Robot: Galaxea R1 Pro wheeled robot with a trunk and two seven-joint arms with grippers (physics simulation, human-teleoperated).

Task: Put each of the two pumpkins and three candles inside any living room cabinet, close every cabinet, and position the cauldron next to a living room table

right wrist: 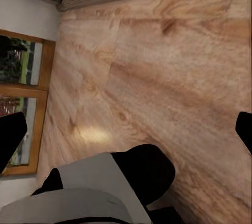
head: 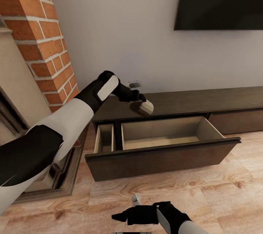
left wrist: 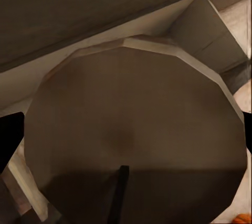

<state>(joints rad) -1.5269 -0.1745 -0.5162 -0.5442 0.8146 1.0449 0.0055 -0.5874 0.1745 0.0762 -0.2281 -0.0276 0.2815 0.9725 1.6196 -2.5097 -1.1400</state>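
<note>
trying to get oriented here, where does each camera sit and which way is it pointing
Head view: up on the robot's head, looking forward and down at the open drawer of the cabinet; the left arm carries a candle above it, and the right gripper is low in front.
Left wrist view: on the left arm, looking along the fingers at the candle close up.
Right wrist view: on the right arm, facing the plank floor, robot body below.
Shared: candle and drawer, head and left wrist.

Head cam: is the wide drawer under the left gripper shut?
No. The drawer is pulled out, its tan interior showing, with the left gripper holding a candle above its back edge.
</note>
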